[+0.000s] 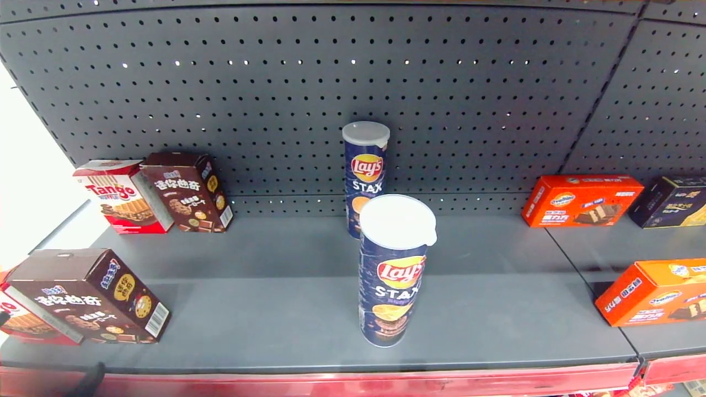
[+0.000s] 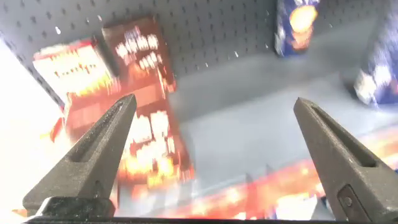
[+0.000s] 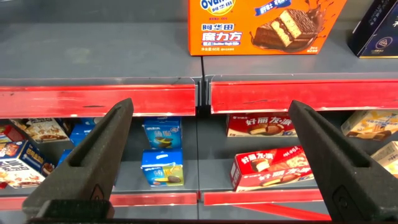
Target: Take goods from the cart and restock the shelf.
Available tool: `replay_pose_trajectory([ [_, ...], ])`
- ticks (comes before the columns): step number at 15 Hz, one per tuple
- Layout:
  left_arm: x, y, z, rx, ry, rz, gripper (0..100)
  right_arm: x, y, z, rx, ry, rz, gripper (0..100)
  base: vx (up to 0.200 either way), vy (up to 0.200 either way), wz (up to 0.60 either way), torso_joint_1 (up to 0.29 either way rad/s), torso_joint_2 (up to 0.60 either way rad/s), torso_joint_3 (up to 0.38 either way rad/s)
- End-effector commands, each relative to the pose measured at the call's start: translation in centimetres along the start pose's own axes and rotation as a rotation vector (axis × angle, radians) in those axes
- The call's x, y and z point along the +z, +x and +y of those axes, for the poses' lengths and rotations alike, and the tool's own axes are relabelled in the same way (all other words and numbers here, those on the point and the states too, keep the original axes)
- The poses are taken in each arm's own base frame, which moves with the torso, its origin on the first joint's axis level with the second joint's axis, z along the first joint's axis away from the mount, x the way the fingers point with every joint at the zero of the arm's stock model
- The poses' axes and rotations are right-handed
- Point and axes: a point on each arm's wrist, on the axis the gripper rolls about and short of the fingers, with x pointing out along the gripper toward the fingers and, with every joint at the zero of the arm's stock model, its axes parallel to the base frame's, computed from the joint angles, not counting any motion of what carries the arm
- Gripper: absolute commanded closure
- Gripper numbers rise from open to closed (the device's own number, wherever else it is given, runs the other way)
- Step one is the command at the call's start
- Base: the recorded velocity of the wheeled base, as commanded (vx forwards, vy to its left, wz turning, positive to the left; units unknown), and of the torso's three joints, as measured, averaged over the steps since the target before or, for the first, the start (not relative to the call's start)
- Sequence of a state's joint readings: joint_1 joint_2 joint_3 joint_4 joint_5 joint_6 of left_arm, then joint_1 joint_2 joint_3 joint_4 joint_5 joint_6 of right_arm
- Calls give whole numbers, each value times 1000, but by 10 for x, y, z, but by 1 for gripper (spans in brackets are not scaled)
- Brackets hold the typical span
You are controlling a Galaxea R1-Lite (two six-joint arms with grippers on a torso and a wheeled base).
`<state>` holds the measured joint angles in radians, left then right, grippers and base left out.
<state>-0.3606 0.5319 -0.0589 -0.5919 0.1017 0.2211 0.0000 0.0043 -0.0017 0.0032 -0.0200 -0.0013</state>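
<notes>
At shelf (image 1: 265,309): left jaws wide, empty, by brown box (image 2: 149,143); right jaws wide, empty, facing orange box (image 3: 264,25).

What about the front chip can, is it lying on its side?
No, the front chip can stands upright on its base on the shelf.

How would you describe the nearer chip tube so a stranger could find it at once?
Start at the dark grey shelf with the pegboard back wall. Near its middle, two tall dark-blue chip tubes stand upright, one behind the other. Yours is the front tube, closer to the red shelf edge, while the rear tube stands by the pegboard.
</notes>
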Motion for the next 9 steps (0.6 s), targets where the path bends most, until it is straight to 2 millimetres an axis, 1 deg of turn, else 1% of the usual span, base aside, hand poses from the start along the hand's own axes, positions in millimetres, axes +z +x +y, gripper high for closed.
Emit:
replay_pose_trajectory([
  [1,-24,-29,-3,82,13,5,0,0,0,0,0,0,0,0,0,0,0,0,0,0],
  [4,-46,-46,-10,144,15,125,0,0,0,0,0,0,0,0,0,0,0,0,0,0],
  [6,-53,-53,-14,165,-2,134,0,0,0,0,0,0,2,0,0,0,0,0,0,0],
  [7,-60,-56,-17,182,-12,174,0,0,0,0,-1,0,2,0,0,0,0,0,0,0],
  [9,-60,-57,-18,221,-15,163,0,0,0,0,0,0,0,0,0,0,0,0,0,0],
])
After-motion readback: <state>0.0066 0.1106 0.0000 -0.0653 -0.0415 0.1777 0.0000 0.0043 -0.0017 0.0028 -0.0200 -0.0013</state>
